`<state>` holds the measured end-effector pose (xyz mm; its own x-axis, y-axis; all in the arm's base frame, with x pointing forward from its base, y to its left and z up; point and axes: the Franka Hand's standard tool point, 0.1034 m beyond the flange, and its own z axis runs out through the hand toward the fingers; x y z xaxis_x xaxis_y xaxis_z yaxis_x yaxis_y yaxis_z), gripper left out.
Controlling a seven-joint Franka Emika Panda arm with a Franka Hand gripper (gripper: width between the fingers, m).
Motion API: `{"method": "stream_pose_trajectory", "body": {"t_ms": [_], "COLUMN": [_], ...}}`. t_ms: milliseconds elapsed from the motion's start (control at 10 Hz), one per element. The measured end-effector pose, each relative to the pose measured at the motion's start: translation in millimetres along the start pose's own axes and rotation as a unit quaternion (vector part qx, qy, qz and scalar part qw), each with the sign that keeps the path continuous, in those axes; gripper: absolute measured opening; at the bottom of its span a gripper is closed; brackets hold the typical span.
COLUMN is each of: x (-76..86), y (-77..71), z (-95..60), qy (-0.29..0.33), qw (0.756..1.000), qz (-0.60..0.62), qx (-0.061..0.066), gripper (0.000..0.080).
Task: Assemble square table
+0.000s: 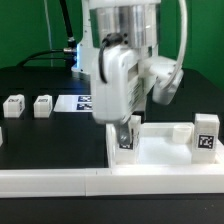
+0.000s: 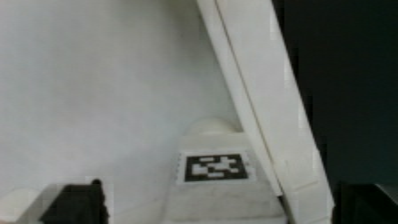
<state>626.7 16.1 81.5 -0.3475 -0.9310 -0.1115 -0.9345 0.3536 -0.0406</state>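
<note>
1. Arm position. The arm stands nearly vertical over the black worktop. The fingers are lowered to one corner of the square table slab.

2. Finger state. The wrist view shows one dark fingertip over the slab's flat white face. The fingers are apart, not together or clamped on the slab.

3. Slab position. The slab lies flat on the worktop, directly under the fingers. Its raised rim runs away from the fingers as a straight white ridge, with the flat face on one side and bare worktop on the other. A black-and-white tag sits on a raised part beside the rim, just beside this fingertip.

4. Loose parts. Two leg blocks stand side by side on the worktop, well apart from the fingers, toward the exterior view's left.

5. Fixtures. The marker board lies flat beyond the fingers, near the leg blocks. The long white border wall runs along the worktop edge, touching the slab's near side.
</note>
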Motion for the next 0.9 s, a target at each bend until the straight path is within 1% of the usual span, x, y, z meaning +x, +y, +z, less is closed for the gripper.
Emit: {"method": "stream_pose_trajectory", "body": {"t_ms": [200,300,400,800,900], "x": [-9.4,-9.7,-8.7,-8.0,-7.5], "y": [6.8,7.7,8.3,9.1,8.7], "z": [-21.7,-24.2,-21.5,-19.3,-19.8], "qy": [-0.013,-0.014,-0.013,-0.011,-0.011], "qw": [1.0,1.0,1.0,1.0,0.999], "qz": [-0.006,-0.006,-0.006,-0.007,-0.046], "qx": [0.005,0.006,0.004,0.003,0.005], "gripper": [0.0648,0.0649,0.0649,0.0649,0.0649]}}
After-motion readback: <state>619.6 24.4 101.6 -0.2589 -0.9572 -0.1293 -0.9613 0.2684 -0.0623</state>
